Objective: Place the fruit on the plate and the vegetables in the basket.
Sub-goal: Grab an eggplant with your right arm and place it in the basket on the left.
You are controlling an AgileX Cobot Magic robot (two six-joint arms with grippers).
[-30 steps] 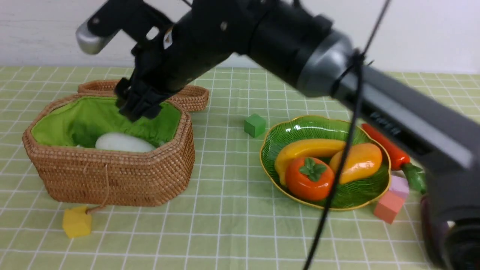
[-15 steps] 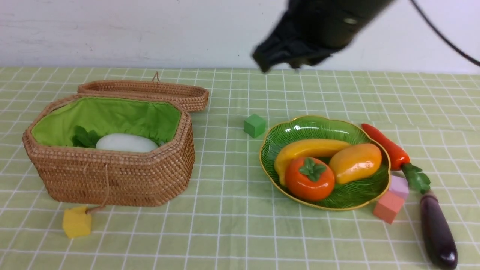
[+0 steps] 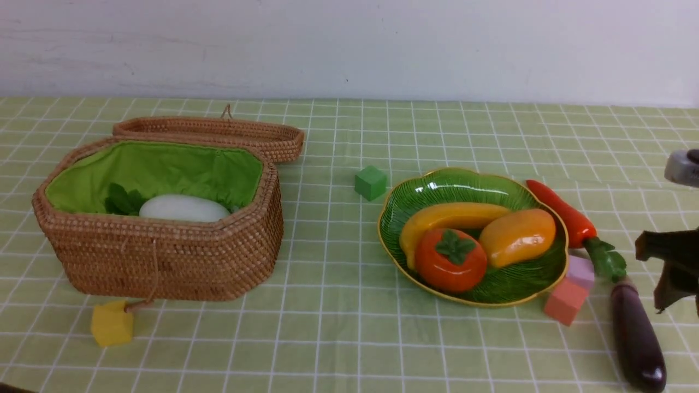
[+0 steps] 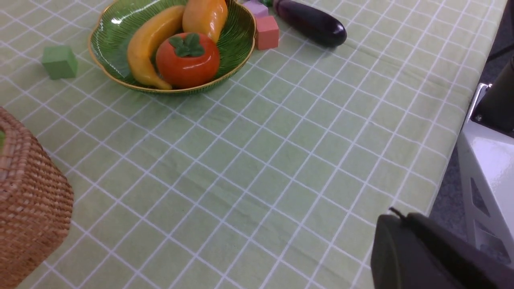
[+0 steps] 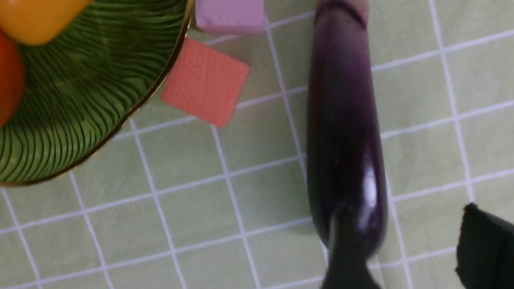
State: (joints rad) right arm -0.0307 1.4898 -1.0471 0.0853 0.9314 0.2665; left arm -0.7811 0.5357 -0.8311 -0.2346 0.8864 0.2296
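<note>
**Inspector:** Starting at the left, the left claw (image 4: 405,249) is closed tight on nothing. It sits by the tabletop (image 3: 338,338) edge, well apart from every item.

**Clerk:** And the basket?

**Inspector:** The basket (image 3: 164,256) stands at the left with its lid (image 3: 218,134) thrown back behind it. The radish (image 3: 183,208) lies inside on the green lining. A yellow cube (image 3: 112,323) sits just beside the front wall.

**Clerk:** Middle ground?

**Inspector:** Bare cloth runs from basket to plate (image 3: 437,185), with only a green cube (image 3: 371,182) toward the back. It is ample room for travel. The plate carries the banana (image 3: 448,214), persimmon (image 3: 450,259) and mango (image 3: 519,236).

**Clerk:** Right side?

**Inspector:** The carrot (image 3: 562,210) lies along the plate's right rim. A lilac cube (image 3: 581,270) and a salmon cube (image 3: 565,301) sit just beside the rim. The eggplant (image 3: 636,338) lies to their right, pointing toward the front edge.

**Clerk:** The right claw?

**Inspector:** The right claw (image 3: 670,265) stands wide, holding nothing, just beside the eggplant on its right. In the wrist view one finger (image 5: 347,245) overlaps the eggplant's rounded end and the other is over cloth. Contact cannot be confirmed. The cubes crowd the eggplant's left flank, and its right flank is free.
</note>
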